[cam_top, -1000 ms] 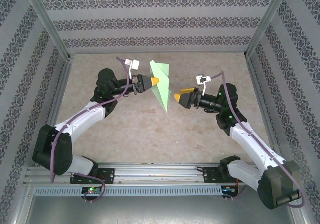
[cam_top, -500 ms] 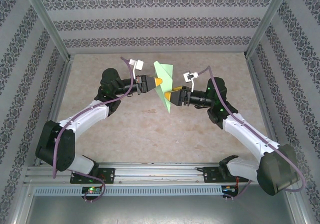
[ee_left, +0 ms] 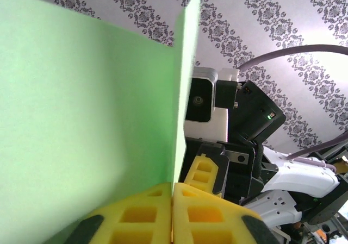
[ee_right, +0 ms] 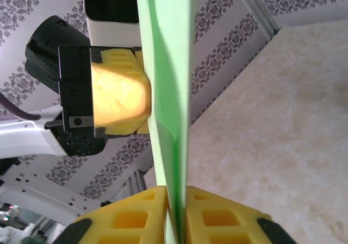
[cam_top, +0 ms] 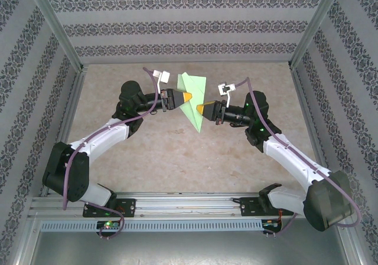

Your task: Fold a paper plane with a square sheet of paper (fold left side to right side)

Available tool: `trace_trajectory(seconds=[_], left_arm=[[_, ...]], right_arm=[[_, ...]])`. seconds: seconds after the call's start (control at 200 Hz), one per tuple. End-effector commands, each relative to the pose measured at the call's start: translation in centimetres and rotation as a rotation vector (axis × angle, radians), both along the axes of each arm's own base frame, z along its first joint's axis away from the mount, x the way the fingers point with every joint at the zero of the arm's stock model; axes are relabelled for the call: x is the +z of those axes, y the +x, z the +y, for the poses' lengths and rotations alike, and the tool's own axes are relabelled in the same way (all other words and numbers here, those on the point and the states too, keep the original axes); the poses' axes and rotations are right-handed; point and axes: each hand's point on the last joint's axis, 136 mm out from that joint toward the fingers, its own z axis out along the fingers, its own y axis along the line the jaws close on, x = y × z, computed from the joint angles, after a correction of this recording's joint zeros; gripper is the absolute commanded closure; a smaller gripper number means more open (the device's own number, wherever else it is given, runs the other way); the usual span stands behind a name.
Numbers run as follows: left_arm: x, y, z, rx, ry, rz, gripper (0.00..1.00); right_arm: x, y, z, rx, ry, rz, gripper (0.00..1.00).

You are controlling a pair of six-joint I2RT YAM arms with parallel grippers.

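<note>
The light-green sheet of paper point(cam_top: 194, 92), folded into a pointed angular shape, hangs in the air above the middle of the table with its tip toward the near side. My left gripper point(cam_top: 188, 96) is shut on its left edge; in the left wrist view the paper point(ee_left: 81, 92) rises out of the seam between the yellow pads point(ee_left: 136, 214). From the right, my right gripper point(cam_top: 201, 108) is shut on the lower part. In the right wrist view the paper point(ee_right: 168, 64) runs down between the pads point(ee_right: 217, 217), and the left gripper's pad point(ee_right: 119, 97) presses beside it.
The beige tabletop point(cam_top: 177, 153) lies below the paper. Patterned walls point(cam_top: 189, 26) with aluminium posts point(cam_top: 62, 32) enclose the back and both sides. The arms' base rail point(cam_top: 189, 209) runs along the near edge.
My right gripper has moved left to the paper and closed on its lower part. The left gripper has kept its hold, shifting slightly with the paper.
</note>
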Motion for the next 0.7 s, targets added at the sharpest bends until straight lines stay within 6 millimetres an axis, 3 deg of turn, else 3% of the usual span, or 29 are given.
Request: trace_trajectory(seconds=[0.0, 0.155, 0.305, 0.48, 0.695], left_arm=[[0.6, -0.2, -0.2, 0.017, 0.013, -0.072, 0.84], [-0.7, 0.4, 0.8, 0.126, 0.108, -0.091, 0.69], [-1.6, 0.8, 3.9, 0.318, 0.243, -0.145, 0.61], [-1.8, 0.4, 8.0, 0.535, 0.396, -0.221, 0.55], [-1.9, -0.3, 12.6, 0.764, 0.487, -0.255, 0.51]], right_arm=[[1.4, 0.1, -0.4, -0.025, 0.006, -0.059, 0.9], [0.4, 0.3, -1.1, -0.066, -0.037, -0.049, 0.98], [-1.5, 0.6, -1.9, -0.138, -0.141, -0.031, 0.99], [-5.8, 1.3, -3.2, -0.299, -0.515, -0.032, 0.99], [-9.2, 2.9, -5.3, -0.51, -1.029, -0.081, 0.99]])
